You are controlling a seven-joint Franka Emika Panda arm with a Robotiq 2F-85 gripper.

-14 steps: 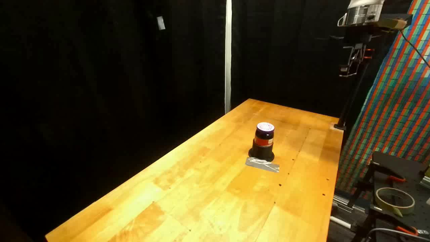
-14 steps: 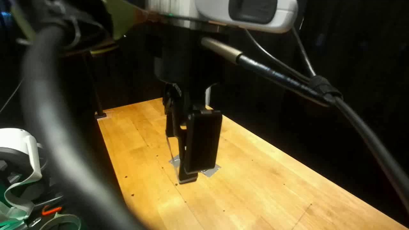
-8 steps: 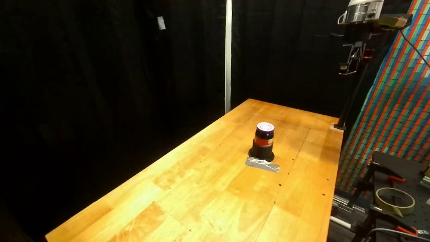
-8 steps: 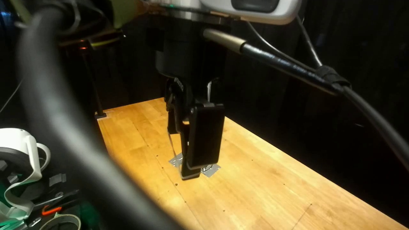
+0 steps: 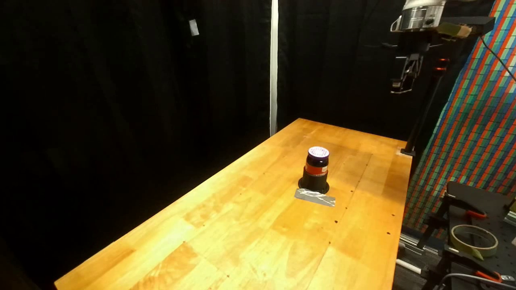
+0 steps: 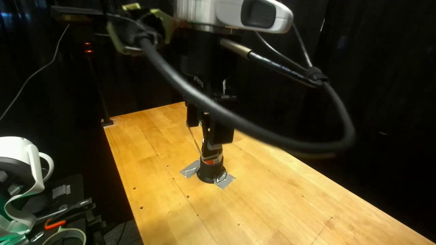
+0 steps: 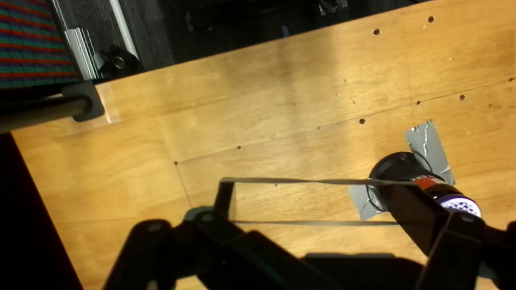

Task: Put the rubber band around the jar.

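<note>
- My gripper [image 7: 314, 201] points down, its two fingers [image 7: 224, 199] spread well apart with table wood showing through the gap
- Around those fingers I carry the rubber band [image 7: 282, 180], pulled out into a long thin loop, two nearly parallel strands running from one side to the other
- The jar [image 5: 317, 168] stands upright on the wooden table [image 5: 242, 225], with a pale lid, a dark body and an orange-red label
- Its lower part sits inside a black holder [image 5: 314, 183] that has a wide round foot
- Strips of grey tape [image 6: 189, 169] lie at two sides of that foot, flat on the wood
- In an exterior view I hang at the end of my silver-and-white arm [image 5: 421, 18], higher than the jar and well apart from it
- In the wrist view the jar and its holder show to the right, partly covered by one finger, with the lid peeking out beside it
- In an exterior view a black cable [image 6: 316, 147] loops across in front of me, and my nearer finger hides the jar's top
- Beside the table, a roll of tape [image 5: 486, 251] lies on a dark shelf [image 5: 475, 197]
</note>
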